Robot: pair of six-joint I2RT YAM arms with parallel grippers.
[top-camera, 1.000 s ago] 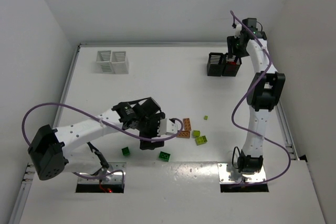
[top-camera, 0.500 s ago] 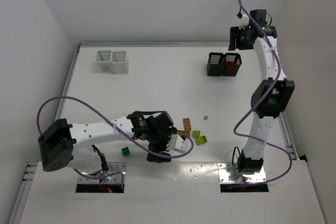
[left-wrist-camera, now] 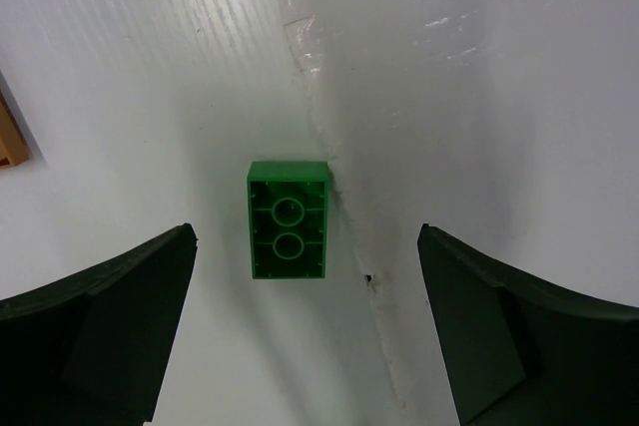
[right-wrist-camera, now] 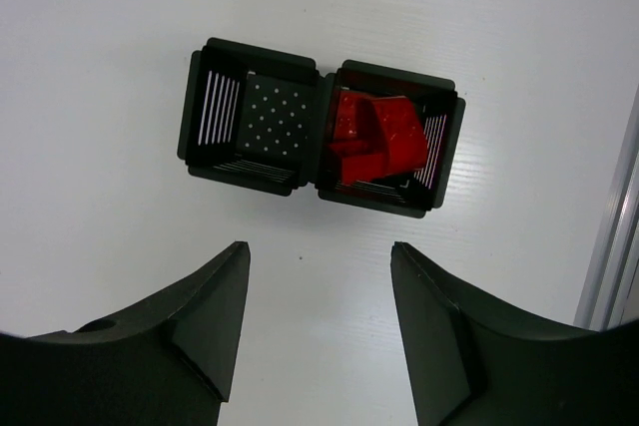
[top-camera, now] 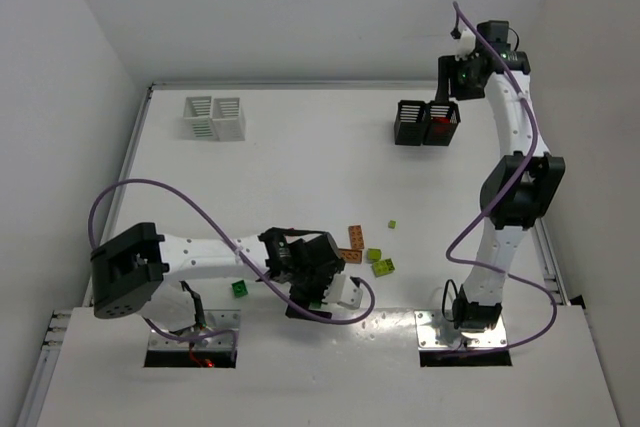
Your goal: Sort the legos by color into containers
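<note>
In the left wrist view a dark green lego lies studs down on the table, just ahead of my left gripper, whose jaws stand wide open on either side of it without touching. From above, that gripper hangs low near the table's front edge. My right gripper is open and empty, high over the black containers. The right black bin holds red legos. The left black bin has nothing in it.
Orange-brown legos and lime green ones lie right of the left gripper, with a tiny lime piece beyond. Another dark green lego sits to its left. The white containers stand at the far left.
My left arm has swung right and toward the front edge, coming over the dark green lego. My right gripper has risen and drawn back a little from the black containers.
</note>
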